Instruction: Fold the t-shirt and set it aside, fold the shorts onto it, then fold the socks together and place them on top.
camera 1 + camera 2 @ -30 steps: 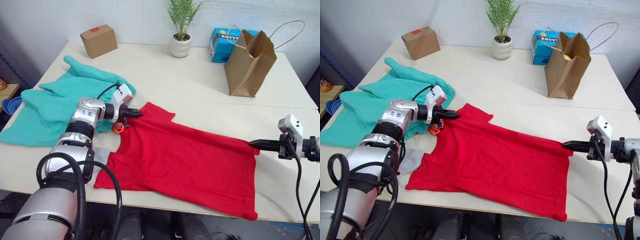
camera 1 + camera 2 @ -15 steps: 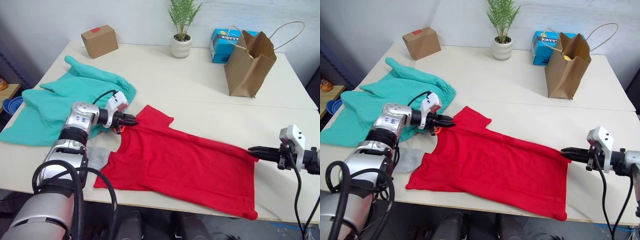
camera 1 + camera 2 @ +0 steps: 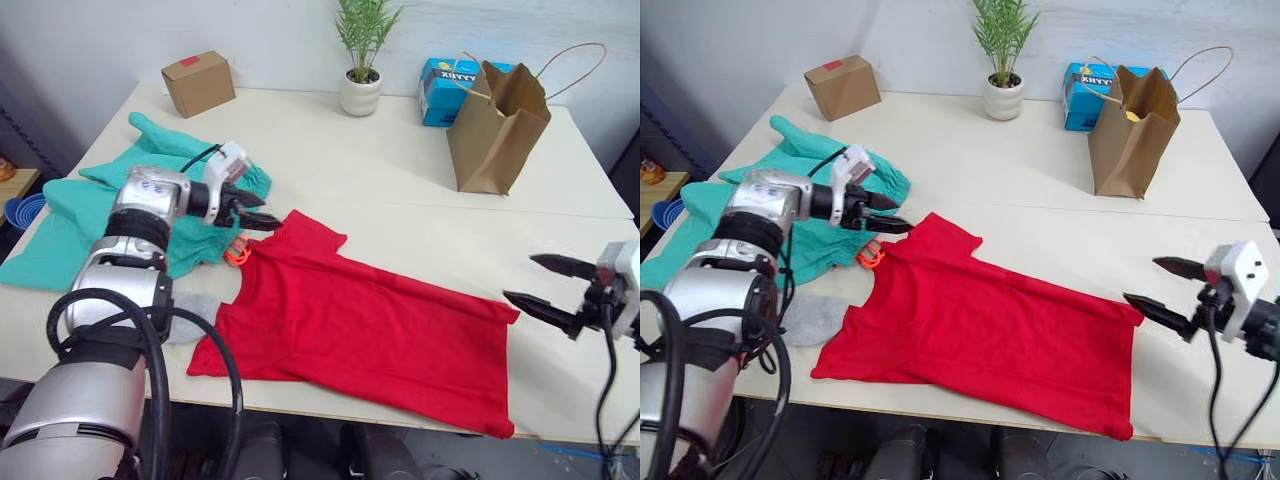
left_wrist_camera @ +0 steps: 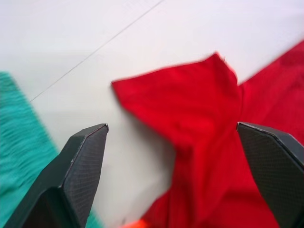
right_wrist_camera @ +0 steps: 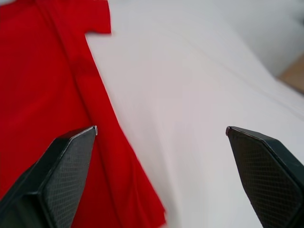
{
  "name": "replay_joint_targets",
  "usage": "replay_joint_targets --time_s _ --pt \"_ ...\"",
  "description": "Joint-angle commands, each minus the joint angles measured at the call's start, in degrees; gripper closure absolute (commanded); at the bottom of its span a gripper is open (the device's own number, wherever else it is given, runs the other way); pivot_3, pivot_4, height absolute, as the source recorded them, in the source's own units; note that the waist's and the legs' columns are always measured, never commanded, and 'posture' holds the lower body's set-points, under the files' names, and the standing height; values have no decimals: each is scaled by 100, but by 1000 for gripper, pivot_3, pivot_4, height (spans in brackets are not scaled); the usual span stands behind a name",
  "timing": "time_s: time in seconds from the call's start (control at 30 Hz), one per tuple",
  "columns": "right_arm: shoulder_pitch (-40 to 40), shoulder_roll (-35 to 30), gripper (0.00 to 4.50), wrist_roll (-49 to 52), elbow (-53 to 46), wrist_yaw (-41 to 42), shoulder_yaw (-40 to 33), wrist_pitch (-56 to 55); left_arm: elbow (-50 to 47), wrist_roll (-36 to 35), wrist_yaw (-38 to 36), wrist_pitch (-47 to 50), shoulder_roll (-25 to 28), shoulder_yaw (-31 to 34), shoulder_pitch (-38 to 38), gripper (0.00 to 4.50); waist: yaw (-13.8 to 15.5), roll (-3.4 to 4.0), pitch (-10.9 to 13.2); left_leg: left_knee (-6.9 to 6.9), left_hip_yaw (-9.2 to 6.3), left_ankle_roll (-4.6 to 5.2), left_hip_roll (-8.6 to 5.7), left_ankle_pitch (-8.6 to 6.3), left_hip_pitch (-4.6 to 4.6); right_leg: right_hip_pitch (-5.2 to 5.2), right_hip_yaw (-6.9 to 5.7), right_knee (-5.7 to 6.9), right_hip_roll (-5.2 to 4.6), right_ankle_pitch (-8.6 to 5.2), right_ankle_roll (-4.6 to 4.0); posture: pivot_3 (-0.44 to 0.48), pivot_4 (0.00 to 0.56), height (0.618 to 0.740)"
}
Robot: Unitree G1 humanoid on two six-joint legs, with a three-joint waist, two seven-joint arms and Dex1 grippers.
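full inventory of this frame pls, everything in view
t-shirt: 1, red, spread flat at the table's front centre
shorts: 1, teal-green, heaped at the table's left, orange drawstring at the shirt's sleeve
sock: 1 seen, grey, front left, tucked against the shirt's edge
cardboard box: 1, brown, back left
potted plant: 1, green in a white pot, back centre
blue box: 1, back right, behind the bag
paper bag: 1, brown, upright, back right
table: 1, cream
left tool: open, over the shirt's sleeve
right tool: open, just off the shirt's right edge
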Motion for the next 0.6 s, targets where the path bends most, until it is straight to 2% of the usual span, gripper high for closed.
replay_joint_targets --time_s 0.03,0.13,0.33,0.43,0.6 --pt "16 115 33 130 -440 -256 9 -60 170 13 1075 -193 -209 154 -58 11 -6 -1 1 0 0 0 0 0 -1 -1 0 -1 0 0 0 0 150 740" --pt "111 201 33 135 -610 -355 95 -64 284 145 1698 -396 -468 98 5 11 2 -2 1 -1 0 0 1 0 -3 -6 0 0 -1 0 0 0 150 740" --pt "302 352 33 238 -890 -538 113 30 372 615 1930 -732 -807 -327 165 11 7 -2 1 -2 3 -1 -1 1 -2 -6 1 -1 -1 0 0 0 150 740" --pt "474 361 0 339 -1043 -589 64 111 394 462 1774 -603 -898 -178 144 594 20 -1 1 -3 3 -3 0 1 2 -2 1 2 0 0 0 0 150 740" --pt "505 350 0 453 -1129 -722 13 186 403 114 1878 -391 -937 276 183 2140 23 -1 1 0 3 -3 -2 1 2 1 1 1 -1 0 0 0 150 740"
